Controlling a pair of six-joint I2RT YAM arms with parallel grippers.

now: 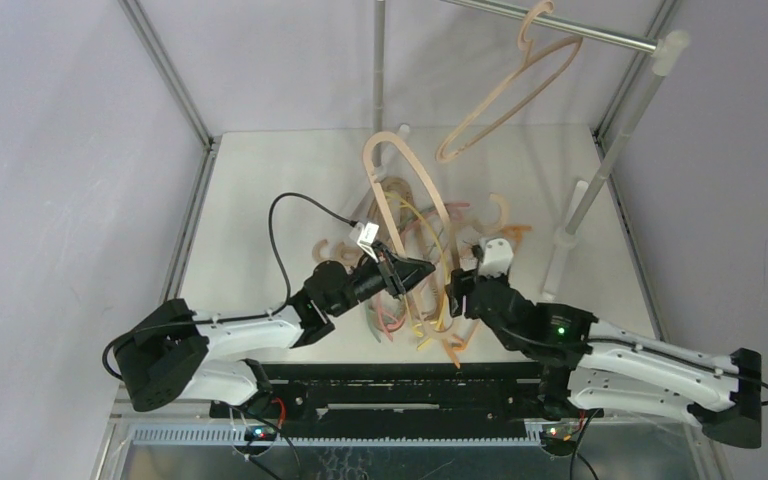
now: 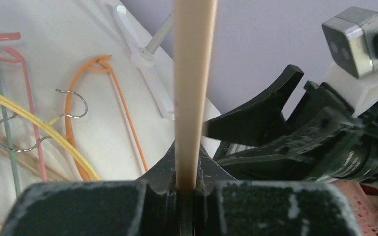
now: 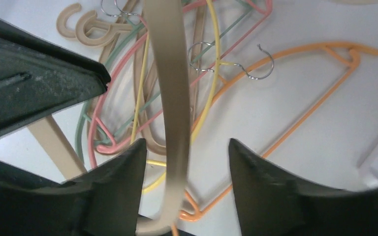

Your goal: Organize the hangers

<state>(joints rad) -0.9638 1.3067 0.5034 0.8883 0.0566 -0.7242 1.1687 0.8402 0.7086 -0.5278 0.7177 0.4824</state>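
A thick beige hanger (image 1: 430, 190) stands upright over the table, hook to the right. My left gripper (image 1: 415, 272) is shut on its lower bar, which rises straight out of the pinched jaws (image 2: 193, 88). My right gripper (image 1: 457, 290) is just to the right of it, open. The same hanger's other side passes between the right gripper's (image 3: 187, 147) spread fingers, nearer the left one, and I cannot tell whether it touches. Below lie thin hangers in a tangle: orange (image 3: 305, 108), yellow (image 3: 215, 44), pink (image 3: 98, 118) and pale green (image 3: 81, 128). Another beige hanger (image 1: 505, 100) hangs on the silver rail (image 1: 580, 30).
The rail's white post and foot (image 1: 565, 235) stand at the right of the table. Silver frame posts (image 1: 165, 70) rise at the back corners. More beige hooks (image 3: 86, 29) lie in the pile. The two grippers are close together.
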